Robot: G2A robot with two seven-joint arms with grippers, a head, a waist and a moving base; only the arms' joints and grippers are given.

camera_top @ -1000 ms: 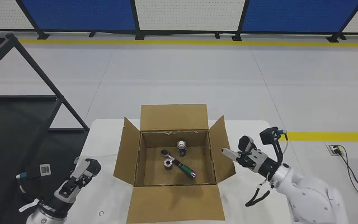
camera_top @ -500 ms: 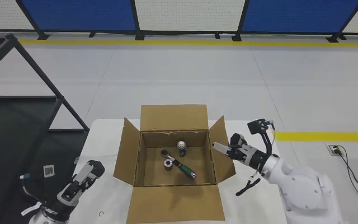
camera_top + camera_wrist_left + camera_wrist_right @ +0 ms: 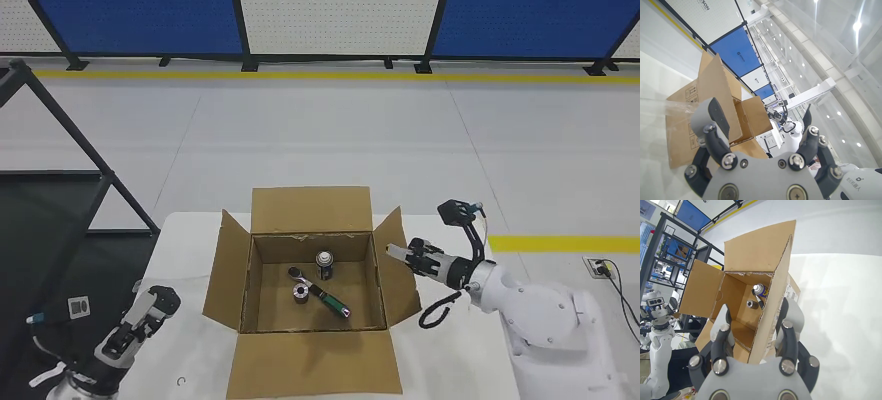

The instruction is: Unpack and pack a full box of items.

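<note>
- Right gripper [image 3: 755, 306] is partly open, closing, and holds nothing. Its two fingers straddle the upright right-hand flap [image 3: 397, 262] of the cardboard box [image 3: 300, 212], one finger on the inside and one on the outside, with gaps on both sides of the cardboard.
- Left gripper [image 3: 761, 106] is also spread open and empty. It sits low near the left edge of the white table [image 3: 185, 250], well apart from the box and aimed toward it.
- Box stands at the middle of the table with all four flaps folded outward and its inside open to view.
- Three items lie on the box floor: a spray can [image 3: 324, 262] standing upright near the back wall, a short metal cylinder [image 3: 299, 292] in front of it, and what looks like a ratchet wrench with a green handle [image 3: 322, 293] lying just beside the cylinder.
- Progress, as a judgement: opening is done, but every item visible is inside, so lifting things out has yet to happen and repacking comes after that.
</note>
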